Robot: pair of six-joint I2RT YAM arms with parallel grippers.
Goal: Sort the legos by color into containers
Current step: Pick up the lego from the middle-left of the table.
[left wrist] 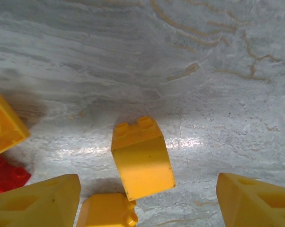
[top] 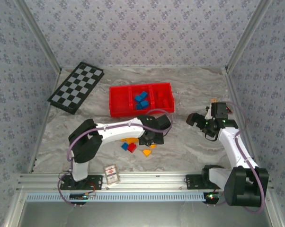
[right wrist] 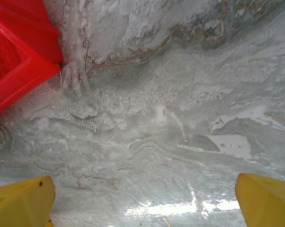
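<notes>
Yellow sloped lego (left wrist: 142, 163) lies at lower centre of the left wrist view on the table (left wrist: 180, 71), untouched inside the spread left claw (left wrist: 147, 187); right claw (right wrist: 145, 184) gapes wide, red tray (right wrist: 19, 61) at upper left

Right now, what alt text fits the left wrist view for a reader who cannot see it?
A yellow sloped brick lies on the grey marbled table between the open fingers of the left gripper, untouched. A second yellow brick sits at the bottom edge; a third yellow brick and a red brick sit at the left edge.
</notes>
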